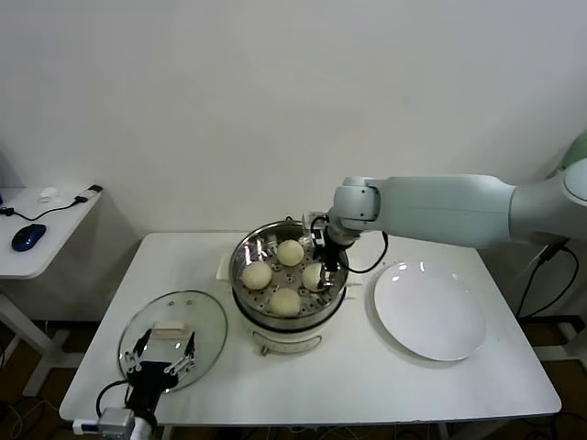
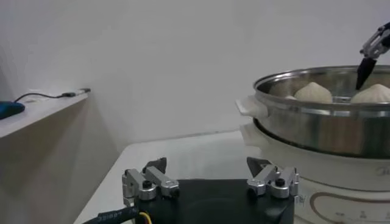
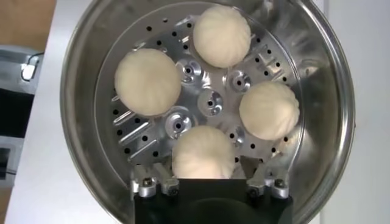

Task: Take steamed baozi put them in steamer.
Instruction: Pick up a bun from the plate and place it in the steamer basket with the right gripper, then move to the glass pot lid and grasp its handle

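Looking pretty much wrapped up from where I'm sitting: on the white surface [image 1: 440, 385], the steamer [image 1: 252, 316] sits in the middle, shiny steel pot on its white electric base, and all four steamed baozi [image 3: 149, 81] are already sitting on the perforated tray inside, spaced around the centre without touching each other. The flat white plate [image 1: 429, 310] off to the robot's right side has nothing on it, so I'd say there's no bun left to fetch. The glass lid [image 1: 206, 321] lies flat on the surface to the left of the steamer. The right gripper [image 3: 207, 180] is down in the pot at the rim side nearest the plate, jaws spread on either side of the fourth bun; looks like a release rather than a squeeze, though I can't swear there's zero contact. So what's left, I reckon, is just lifting that arm clear. The left gripper [image 2: 210, 182] is parked well up over the lid's near edge, jaws spread and holding nothing.
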`<action>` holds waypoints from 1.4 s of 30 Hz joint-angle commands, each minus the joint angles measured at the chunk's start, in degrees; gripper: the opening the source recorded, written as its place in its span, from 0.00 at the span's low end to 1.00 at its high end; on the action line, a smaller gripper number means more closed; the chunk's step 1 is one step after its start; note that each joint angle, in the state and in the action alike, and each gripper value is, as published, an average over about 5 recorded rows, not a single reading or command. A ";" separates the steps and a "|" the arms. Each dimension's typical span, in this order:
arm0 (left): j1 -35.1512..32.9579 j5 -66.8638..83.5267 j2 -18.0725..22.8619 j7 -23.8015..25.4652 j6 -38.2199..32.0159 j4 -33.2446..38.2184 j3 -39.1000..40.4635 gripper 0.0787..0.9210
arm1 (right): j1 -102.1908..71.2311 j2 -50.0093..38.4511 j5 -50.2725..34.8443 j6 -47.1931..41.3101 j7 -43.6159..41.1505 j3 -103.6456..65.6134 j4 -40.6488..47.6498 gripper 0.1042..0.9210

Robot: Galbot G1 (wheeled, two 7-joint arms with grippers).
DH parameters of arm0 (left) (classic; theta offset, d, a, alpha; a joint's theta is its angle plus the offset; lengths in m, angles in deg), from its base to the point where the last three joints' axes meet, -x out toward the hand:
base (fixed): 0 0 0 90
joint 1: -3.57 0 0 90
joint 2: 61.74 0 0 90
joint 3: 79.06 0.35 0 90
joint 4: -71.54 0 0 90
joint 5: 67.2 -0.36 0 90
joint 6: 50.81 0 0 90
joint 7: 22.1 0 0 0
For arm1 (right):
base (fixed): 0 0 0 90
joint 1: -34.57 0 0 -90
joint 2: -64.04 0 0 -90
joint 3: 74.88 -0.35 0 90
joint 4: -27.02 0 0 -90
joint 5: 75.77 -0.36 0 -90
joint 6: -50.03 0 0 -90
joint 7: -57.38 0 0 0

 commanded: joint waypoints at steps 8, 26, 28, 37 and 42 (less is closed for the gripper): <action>-0.09 2.73 -0.26 -0.25 -2.11 1.46 -0.27 0.88 | -10.88 -17.60 -7.32 6.73 16.80 -31.99 4.06 0.88; 4.48 0.15 -1.25 -0.57 -7.69 -1.84 -0.37 0.88 | -99.70 -32.46 14.67 16.50 35.63 -120.72 -15.80 0.88; 4.63 -1.20 -1.18 -1.00 -8.57 -2.28 -0.28 0.88 | -108.42 -28.30 16.29 18.52 34.83 -128.24 -17.28 0.88; 6.00 -14.68 -2.25 -6.26 -11.38 -5.43 -0.53 0.88 | -126.24 -9.68 20.71 35.02 33.75 -137.13 -17.12 0.88; 6.42 -29.80 -3.09 -11.76 -14.69 -9.34 -1.13 0.88 | -128.41 -2.68 23.26 39.88 33.17 -134.43 -14.60 0.88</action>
